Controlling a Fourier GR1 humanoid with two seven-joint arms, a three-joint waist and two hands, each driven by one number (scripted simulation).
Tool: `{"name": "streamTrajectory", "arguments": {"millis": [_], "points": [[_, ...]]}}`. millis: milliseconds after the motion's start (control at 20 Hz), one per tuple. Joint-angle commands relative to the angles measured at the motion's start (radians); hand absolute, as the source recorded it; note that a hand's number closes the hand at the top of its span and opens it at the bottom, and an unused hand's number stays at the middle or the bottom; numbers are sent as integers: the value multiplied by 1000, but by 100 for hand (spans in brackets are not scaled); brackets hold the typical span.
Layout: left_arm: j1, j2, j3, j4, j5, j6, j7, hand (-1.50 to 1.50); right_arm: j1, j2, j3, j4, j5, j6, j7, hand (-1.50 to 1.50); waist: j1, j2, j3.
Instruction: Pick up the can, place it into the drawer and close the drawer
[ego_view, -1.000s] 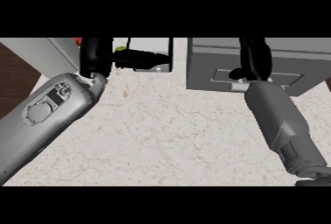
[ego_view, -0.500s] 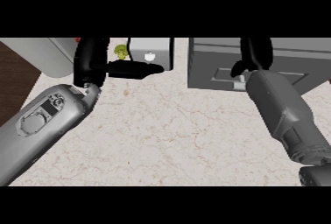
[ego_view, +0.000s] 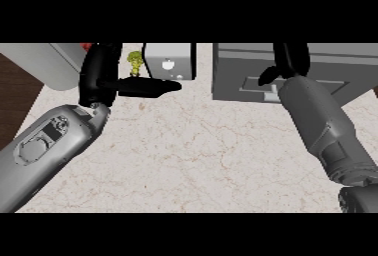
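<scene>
- Counter: pale marbled top filling most of the head view; a dark brown strip shows at the far left edge.
- Drawer: grey unit at the upper right of the counter, seen from above, its front panel facing the near side.
- Right hand: black, at the end of the grey right forearm that rises from the lower right corner. It lies over the top of the drawer, fingers running up to the top edge of the view, the thumb jutting out to the left. Whether the fingers are released or clenched cannot be told from this angle.
- Left hand: black, at the end of the grey left forearm coming in from the lower left. Fingers stretch straight up toward the top edge, released, and the thumb sticks out sideways to the right.
- Can: possibly the small red patch just left of the left hand's fingers at the top edge; mostly hidden, so this is uncertain.
- Small yellow-green object: just right of the left hand, above its thumb.
- Light grey box: between the yellow-green object and the drawer.
- Grey rounded object: upper left corner.
</scene>
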Motion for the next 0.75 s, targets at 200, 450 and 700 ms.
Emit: {"name": "streamTrajectory", "arguments": {"millis": [200,450,700], "points": [[59,32,18,-38,-1,-16,-1,-150,-87,76,-201,-58,-255,95,-143,-150,9,-16,0],[72,31,28,-64,-8,-2,4,-150,-92,149,-320,-67,-401,146,-182,-150,-3,-22,0],[159,30,48,-95,-28,-5,-37,-150,-87,134,-337,-50,-434,176,-232,-150,-13,-19,-4]]}}
